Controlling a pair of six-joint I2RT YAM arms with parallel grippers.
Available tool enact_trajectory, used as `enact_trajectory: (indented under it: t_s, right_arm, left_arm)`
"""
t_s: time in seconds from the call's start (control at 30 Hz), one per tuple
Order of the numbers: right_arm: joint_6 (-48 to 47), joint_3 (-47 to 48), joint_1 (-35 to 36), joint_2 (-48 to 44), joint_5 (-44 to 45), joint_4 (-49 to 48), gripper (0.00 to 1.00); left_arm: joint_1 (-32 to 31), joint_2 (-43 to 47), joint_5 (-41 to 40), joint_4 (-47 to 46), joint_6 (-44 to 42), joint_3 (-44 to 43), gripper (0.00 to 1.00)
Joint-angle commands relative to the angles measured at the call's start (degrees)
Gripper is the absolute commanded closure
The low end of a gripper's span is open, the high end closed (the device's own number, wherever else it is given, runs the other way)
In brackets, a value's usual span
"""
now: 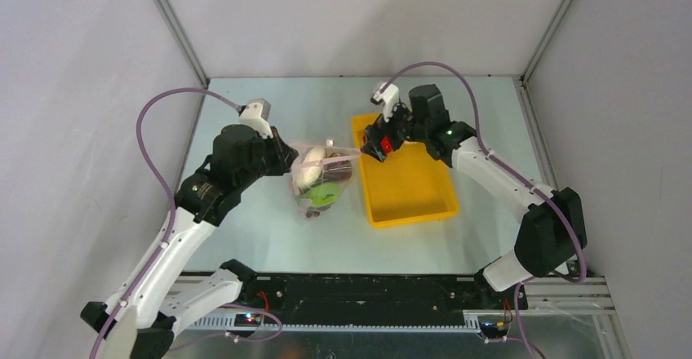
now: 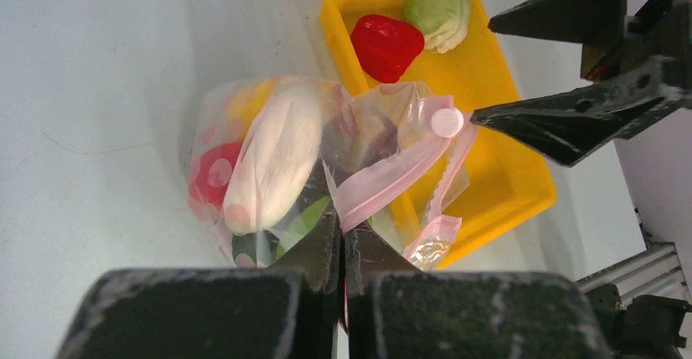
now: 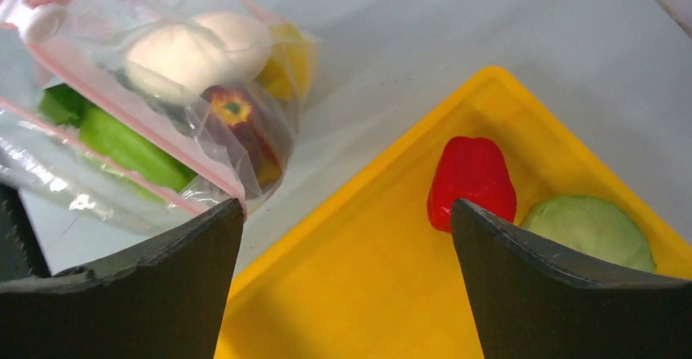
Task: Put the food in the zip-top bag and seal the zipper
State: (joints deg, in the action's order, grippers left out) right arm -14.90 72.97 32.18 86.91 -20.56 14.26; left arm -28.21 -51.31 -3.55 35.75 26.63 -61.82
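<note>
1. Food is split. The radish, the apple and some green pieces are already in the bag. The pepper and the cabbage lie side by side at the far end of the tray.
2. The bag hangs just left of the tray, belly on the table. Its mouth is lifted and turned toward the tray.
3. The pepper looks like the next piece to go. In the right wrist view it lies ahead of the right gripper, in the gap between the fingers but close to the right-hand one. Its long axis runs away from the camera, so I judge the fingers would close across its narrow width.
4. The right arm is much the nearer to it. The left arm is on the other side of the bag.
5. The right gripper's fingers are spread wide and hold nothing. In the left wrist view, one fingertip is just beside the bag's mouth.
6. The left gripper is clamped on the zipper and holds the mouth up. The strip is not yet pressed together along its length.
7. From tray to mouth is a short carry to the left, though the floppy lip may fold across the opening.
</note>
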Motion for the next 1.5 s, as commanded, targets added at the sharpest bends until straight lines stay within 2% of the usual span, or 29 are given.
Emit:
enact_trajectory:
  t_s: [0.0,0.1,0.23,0.3,0.4,0.5,0.73,0.87,1.2,1.47]
  right_arm:
    - [-9.46,-0.28,-8.67,-1.38,-21.86,3.25,0.02]
    - [-10.79,-0.28,-10.77,-2.77,-34.57,5.75,0.02]
    - [-6.15,-0.28,-10.66,-5.03,-35.76,4.87,0.02]
    - [-2.39,-0.28,-10.61,-6.17,-33.49,2.74,0.01]
    - [-3.55,-0.28,-10.38,-6.71,-28.43,2.69,0.01]
    - [-9.4,-0.28,-10.37,-4.08,-21.74,4.01,0.01]
    - [-23.81,0.79,-10.48,7.74,-14.76,5.66,0.01]
    - [-27.45,7.08,-9.93,14.53,-9.01,8.48,0.01]
    - [-28.48,17.52,-7.45,27.69,1.48,5.89,0.0]
    - [-27.52,20.77,-6.34,32.22,0.27,9.98,0.0]
  left_arm:
    - [1.06,0.78,-1.73,-1.41,-0.44,-1.45,0.99]
    - [1.39,0.35,-1.05,-1.58,-0.49,-1.55,1.0]
    - [1.7,0.08,-0.65,-1.64,-0.36,-1.46,1.0]
    - [1.68,-0.06,-0.47,-1.77,-0.25,-1.42,0.99]
    - [1.83,-0.17,-0.2,-1.77,-0.2,-1.46,1.0]
    - [1.92,-0.17,-0.14,-1.81,-0.2,-1.46,1.0]
    - [1.97,-0.12,-0.31,-1.86,-0.41,-1.37,1.0]
    - [2.14,-0.07,-0.61,-1.82,-0.59,-1.35,1.0]
    - [3.13,-1.71,-0.03,-1.61,-1.04,-1.63,1.0]
    - [4.15,-2.35,1.82,-1.92,-1.06,-1.55,1.0]
